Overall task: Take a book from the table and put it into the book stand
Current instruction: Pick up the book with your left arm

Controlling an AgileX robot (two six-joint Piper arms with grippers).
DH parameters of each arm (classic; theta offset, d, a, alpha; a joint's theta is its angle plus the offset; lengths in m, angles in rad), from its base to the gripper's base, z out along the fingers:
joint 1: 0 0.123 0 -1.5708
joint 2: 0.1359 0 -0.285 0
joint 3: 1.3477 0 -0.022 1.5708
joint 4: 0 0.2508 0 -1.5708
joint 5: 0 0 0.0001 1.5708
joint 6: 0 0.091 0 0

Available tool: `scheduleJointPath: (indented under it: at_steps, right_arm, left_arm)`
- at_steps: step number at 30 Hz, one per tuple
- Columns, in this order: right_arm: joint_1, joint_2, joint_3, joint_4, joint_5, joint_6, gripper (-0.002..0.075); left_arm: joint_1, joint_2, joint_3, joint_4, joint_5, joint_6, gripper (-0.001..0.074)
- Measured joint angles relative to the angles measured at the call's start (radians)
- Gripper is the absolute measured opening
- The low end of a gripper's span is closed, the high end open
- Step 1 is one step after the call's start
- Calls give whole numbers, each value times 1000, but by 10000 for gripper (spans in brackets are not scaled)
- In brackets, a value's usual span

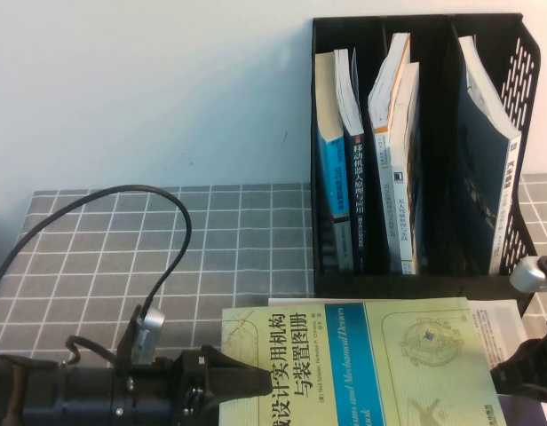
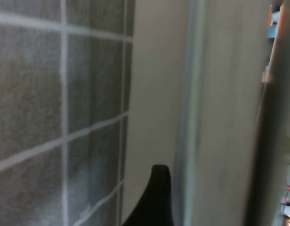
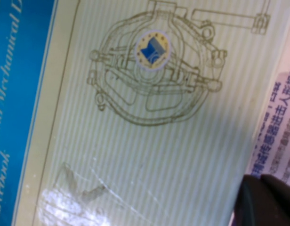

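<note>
The pale yellow-green book [image 1: 407,364] with the blue band lies at the table's [image 1: 96,257] front, just before the black book stand [image 1: 522,53]. My left gripper [image 1: 256,383] is at the book's left edge. In the left wrist view the thick page edge [image 2: 220,94] shows beside one dark finger [image 2: 154,197], and the gripper [image 2: 215,188] is open. My right gripper [image 1: 500,366] is at the book's right edge. In the right wrist view its fingertips [image 3: 262,202] sit together beside the cover [image 3: 149,141].
The stand holds several upright and leaning books [image 1: 353,133] in all three compartments. A white printed book [image 1: 500,315] lies under the yellow-green one and shows in the right wrist view [image 3: 281,117]. A black cable [image 1: 180,231] loops over the grid cloth [image 2: 32,94].
</note>
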Motion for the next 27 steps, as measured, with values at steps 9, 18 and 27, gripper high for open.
scheduleJointPath:
  at_steps: [9, 18, 27]
  right_arm:
    - [62, 0, 0, 41, -16, 5, -2]
    - [64, 0, 0, 43, -28, 7, -2]
    - [67, 0, 0, 44, -31, 7, -2]
  left_arm:
    - [0, 47, -1, -6, 12, 51, 554]
    - [18, 48, -1, -6, 10, 49, 498]
    - [91, 48, -1, 5, 15, 25, 496]
